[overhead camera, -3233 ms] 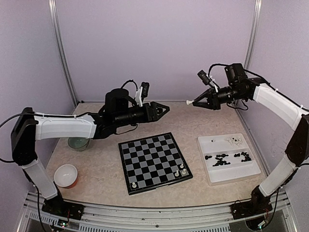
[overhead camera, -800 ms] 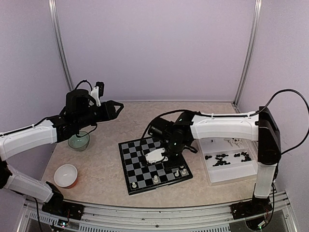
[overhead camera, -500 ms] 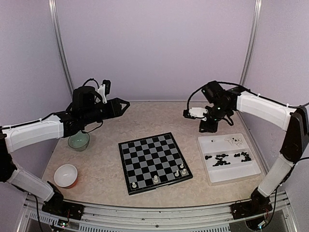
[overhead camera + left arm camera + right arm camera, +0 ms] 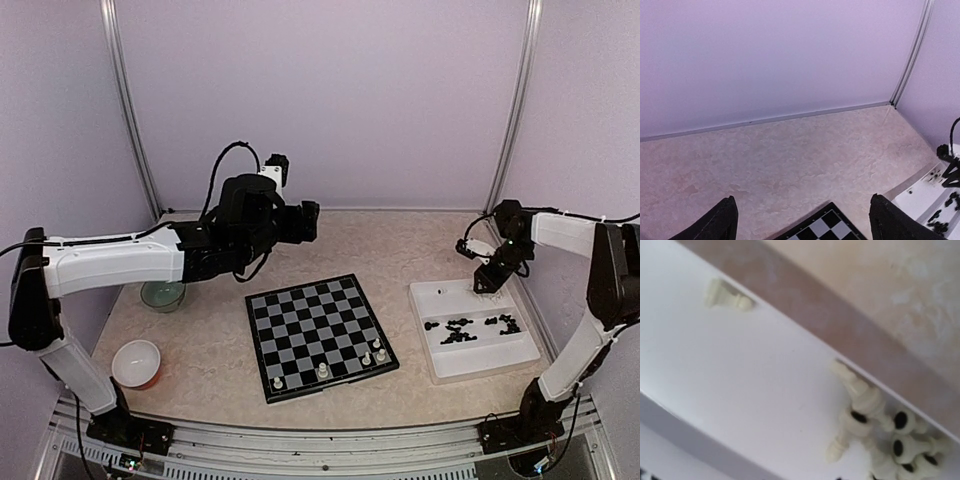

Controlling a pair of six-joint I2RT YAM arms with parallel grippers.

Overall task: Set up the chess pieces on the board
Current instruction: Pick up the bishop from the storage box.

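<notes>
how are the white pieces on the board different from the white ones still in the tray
On the board the white pieces stand upright; in the tray the loose white pieces lie on their sides. The board ones sit apart on separate squares of the near rows; most tray ones are heaped against a wall, with one lying alone. Both are small and cream-white.

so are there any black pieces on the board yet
No, the board holds only a few cream-white pieces near its front edge; the black pieces lie in the white tray.
</notes>
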